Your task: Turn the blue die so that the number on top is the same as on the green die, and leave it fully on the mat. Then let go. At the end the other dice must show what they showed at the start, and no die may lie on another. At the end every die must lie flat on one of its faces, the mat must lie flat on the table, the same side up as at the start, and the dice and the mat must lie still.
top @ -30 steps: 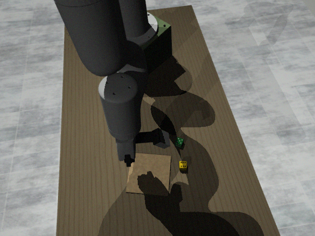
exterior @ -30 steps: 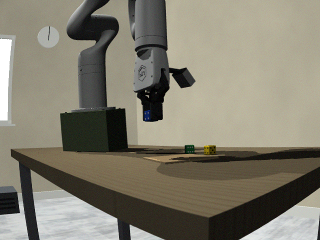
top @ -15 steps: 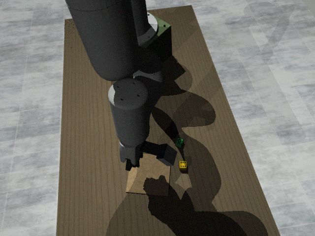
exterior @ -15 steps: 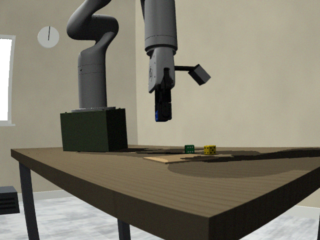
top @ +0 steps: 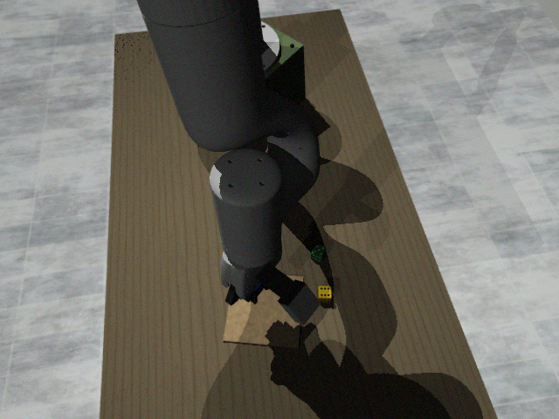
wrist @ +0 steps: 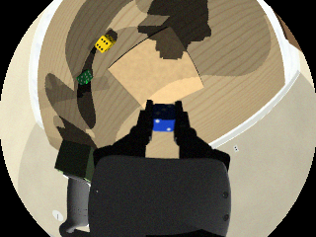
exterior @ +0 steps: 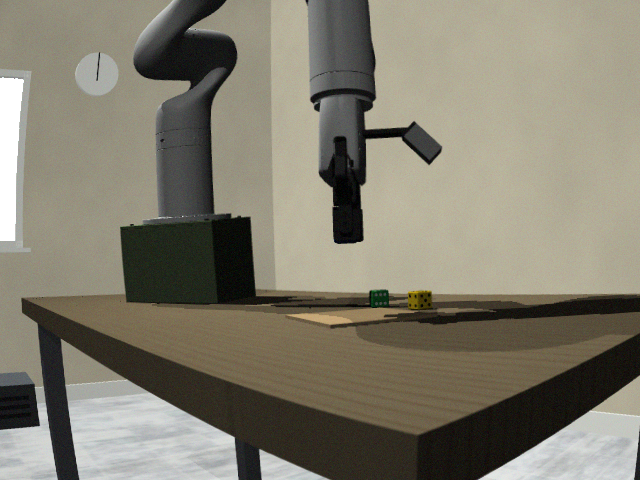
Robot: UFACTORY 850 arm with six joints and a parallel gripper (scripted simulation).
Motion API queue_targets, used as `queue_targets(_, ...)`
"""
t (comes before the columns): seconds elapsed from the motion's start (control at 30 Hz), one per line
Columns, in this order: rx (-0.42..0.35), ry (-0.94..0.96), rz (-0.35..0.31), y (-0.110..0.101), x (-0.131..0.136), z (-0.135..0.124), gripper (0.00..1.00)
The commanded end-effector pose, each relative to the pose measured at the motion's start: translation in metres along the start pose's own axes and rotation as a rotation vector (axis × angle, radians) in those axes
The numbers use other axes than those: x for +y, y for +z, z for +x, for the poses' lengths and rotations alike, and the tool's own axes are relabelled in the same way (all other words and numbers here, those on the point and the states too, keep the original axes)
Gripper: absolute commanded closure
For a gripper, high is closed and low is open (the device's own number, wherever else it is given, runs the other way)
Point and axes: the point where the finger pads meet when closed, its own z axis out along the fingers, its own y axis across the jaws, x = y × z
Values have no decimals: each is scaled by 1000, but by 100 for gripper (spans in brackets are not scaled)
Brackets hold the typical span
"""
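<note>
One blue die [wrist: 164, 124] was pinched between the fingers of the gripper [exterior: 347, 227], held high in the air above the near part of the mat [top: 245, 322], with a blue face and its white pips visible in the wrist view. Released from that height, the die could be expected to bounce and tumble, so that a wrong face was left on top or the die was carried off the mat. Beyond the mat's far side, the green die [top: 318, 253] and the yellow die [top: 324, 292] could be struck and turned by such a roll.
</note>
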Motion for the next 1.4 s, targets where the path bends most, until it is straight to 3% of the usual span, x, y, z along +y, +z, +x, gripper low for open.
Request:
queue_targets(0.0, -5, 171, 34, 0, -3, 12, 79)
queue_targets(0.47, 24, 260, 36, 0, -4, 18, 79)
queue_targets(0.67, 209, 262, 16, 0, -4, 17, 79)
queue_targets(0.77, 231, 262, 12, 0, -4, 17, 79)
queue_targets(0.87, 334, 263, -5, 1, -5, 15, 79)
queue_targets(0.93, 354, 263, -8, 1, -6, 15, 79)
queue_targets(1.23, 574, 263, -38, 2, -7, 13, 79)
queue_targets(1.33, 579, 262, -39, 2, -7, 13, 79)
queue_targets(1.37, 635, 262, -46, 2, -7, 12, 79)
